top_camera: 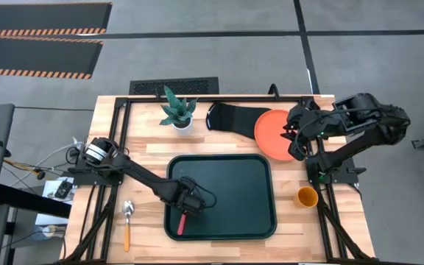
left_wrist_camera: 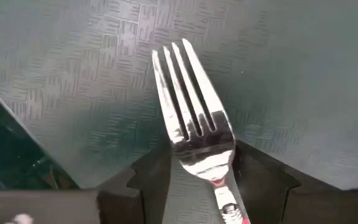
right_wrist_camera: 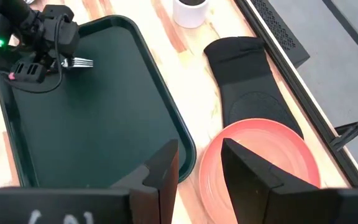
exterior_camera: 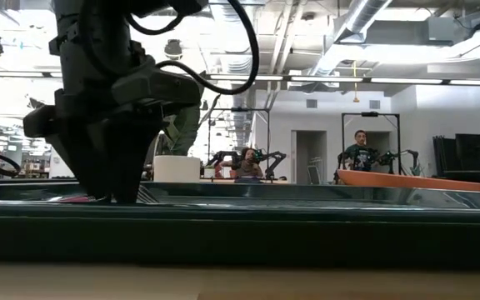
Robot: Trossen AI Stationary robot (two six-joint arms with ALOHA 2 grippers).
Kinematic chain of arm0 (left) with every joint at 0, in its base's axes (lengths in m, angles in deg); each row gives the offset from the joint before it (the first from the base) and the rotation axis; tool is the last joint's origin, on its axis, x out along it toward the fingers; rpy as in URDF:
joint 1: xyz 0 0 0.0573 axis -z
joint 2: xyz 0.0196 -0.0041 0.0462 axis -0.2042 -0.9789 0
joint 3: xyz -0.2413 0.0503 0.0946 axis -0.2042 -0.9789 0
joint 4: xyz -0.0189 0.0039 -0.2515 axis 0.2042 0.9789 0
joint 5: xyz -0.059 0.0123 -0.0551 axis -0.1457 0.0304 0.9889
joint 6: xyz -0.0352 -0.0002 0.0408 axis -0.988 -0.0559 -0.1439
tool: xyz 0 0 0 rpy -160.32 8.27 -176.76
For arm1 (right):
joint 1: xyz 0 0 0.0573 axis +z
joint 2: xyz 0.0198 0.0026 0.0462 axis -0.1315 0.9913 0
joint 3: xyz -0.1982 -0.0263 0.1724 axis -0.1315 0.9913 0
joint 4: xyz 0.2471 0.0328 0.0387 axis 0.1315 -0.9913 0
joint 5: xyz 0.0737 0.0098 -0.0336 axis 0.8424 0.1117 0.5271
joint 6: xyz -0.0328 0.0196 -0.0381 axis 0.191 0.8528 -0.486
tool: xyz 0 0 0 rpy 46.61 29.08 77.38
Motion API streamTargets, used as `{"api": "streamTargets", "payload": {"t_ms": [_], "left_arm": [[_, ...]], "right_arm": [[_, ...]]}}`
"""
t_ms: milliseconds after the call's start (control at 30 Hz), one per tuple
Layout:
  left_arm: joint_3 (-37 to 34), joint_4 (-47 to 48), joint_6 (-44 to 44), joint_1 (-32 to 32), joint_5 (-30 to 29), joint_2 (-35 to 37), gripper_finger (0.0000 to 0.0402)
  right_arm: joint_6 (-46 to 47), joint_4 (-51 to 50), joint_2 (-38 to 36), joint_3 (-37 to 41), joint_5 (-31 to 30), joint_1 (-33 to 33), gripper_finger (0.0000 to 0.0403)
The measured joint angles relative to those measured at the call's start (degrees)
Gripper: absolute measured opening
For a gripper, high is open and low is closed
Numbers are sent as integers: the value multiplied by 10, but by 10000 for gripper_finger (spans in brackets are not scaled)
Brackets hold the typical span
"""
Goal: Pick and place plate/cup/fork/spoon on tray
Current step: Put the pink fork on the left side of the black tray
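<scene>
4 items to place, none fully settled yet. Tray point(top_camera: 230, 165) sits mid-table. Plate point(top_camera: 273, 132) lies off its far right corner, partly on the oven mitt point(top_camera: 230, 118); my right gripper point(right_wrist_camera: 199, 163) hovers over the plate's right edge, fingers spread, gripping nothing. Cup point(top_camera: 306, 196) stands right of the tray, spoon point(top_camera: 127, 221) left of it, both on the wood. My left gripper point(top_camera: 190, 200) is low over the tray's near-left area, fingers part open around the fork point(left_wrist_camera: 194, 121) at its neck. Risk, as I judge it: the thin plate rim slipping from the fingers, or dragging the mitt along.
</scene>
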Motion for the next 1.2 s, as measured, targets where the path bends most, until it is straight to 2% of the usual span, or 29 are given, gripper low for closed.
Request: {"api": "streamTargets", "payload": {"t_ms": [133,367,500,600,700,767,900,967,1033,1200], "left_arm": [[0,2,-12,-4,3,2,138],[25,5,7,-6,20,3,15],[62,47,33,-7,13,3,13],[72,63,81,-14,9,17,7],[74,48,136,-21,-9,50,7],[73,22,179,-29,-29,78,6],[47,-103,290,-63,-34,156,5],[24,-206,353,-87,10,193,7],[6,-278,378,-115,77,227,9],[-36,-347,353,-169,246,261,7]], "right_arm": [[-8,0,0,0,-4,0,145],[-11,0,0,0,-19,0,145],[-29,7,0,0,-19,0,145],[-62,50,-2,12,-20,0,145],[-110,149,-27,72,6,-1,142],[-130,250,-51,135,41,-7,138],[-149,469,-92,286,101,-25,133],[-184,580,-106,355,127,-29,133],[-236,695,-112,408,154,-28,136],[-361,856,-99,462,168,-20,146]]}}
